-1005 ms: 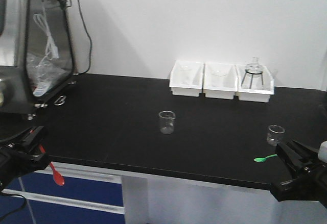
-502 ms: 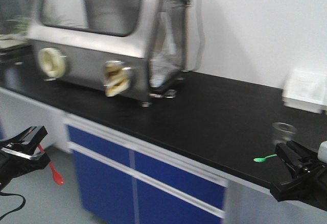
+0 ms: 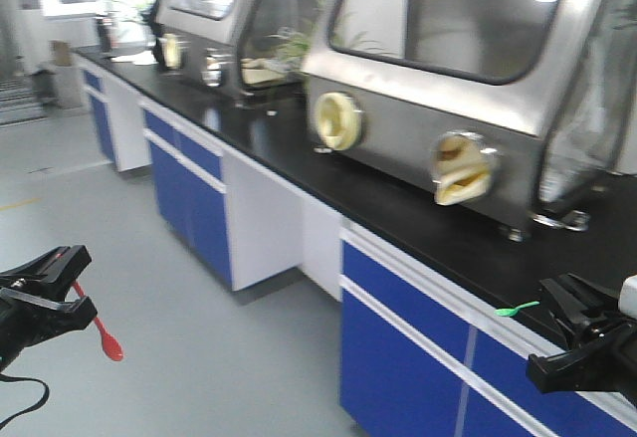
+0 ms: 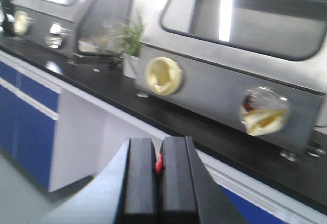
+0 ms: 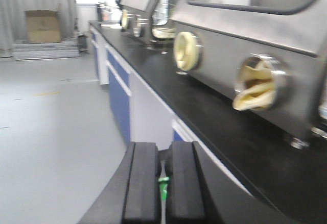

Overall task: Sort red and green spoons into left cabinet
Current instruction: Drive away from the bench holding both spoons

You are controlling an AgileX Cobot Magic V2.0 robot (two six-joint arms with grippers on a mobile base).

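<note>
— Your backdrop has swung since half a second ago: the steel glovebox (image 3: pixel 448 69) that stood far left now fills the right of the front view, and a second glovebox (image 3: pixel 214 19) shows farther along the black table (image 3: pixel 289 153). Both grippers sit in the same corners of the frame as before.

— And the left gripper?

— Your left gripper (image 3: pixel 72 283) is near left, over the grey floor (image 3: pixel 149 288). Its jaws are closed onto the handle of the red spoon (image 3: pixel 105 335), which hangs down and to the right with its bowl lowest, touching nothing else. From the left wrist you see the two black pads (image 4: pixel 140 183) nearly together, with a red sliver pinched in the gap.

— The right side?

— Your right gripper (image 3: pixel 552 326) is near right, in front of the table edge and above the blue cabinet fronts (image 3: pixel 398 357). The green spoon (image 3: pixel 516 309) juts out to the left from it, bowl at the free end, level with the table's front edge. The right wrist view is blurred, but a green strip, probably the handle, sits clamped between the closed pads (image 5: pixel 140 183).

— Anything else around?

— A potted plant (image 4: pixel 134 35) stands on the table between the two gloveboxes, and a cardboard box (image 5: pixel 43 26) sits far off at the left.
</note>
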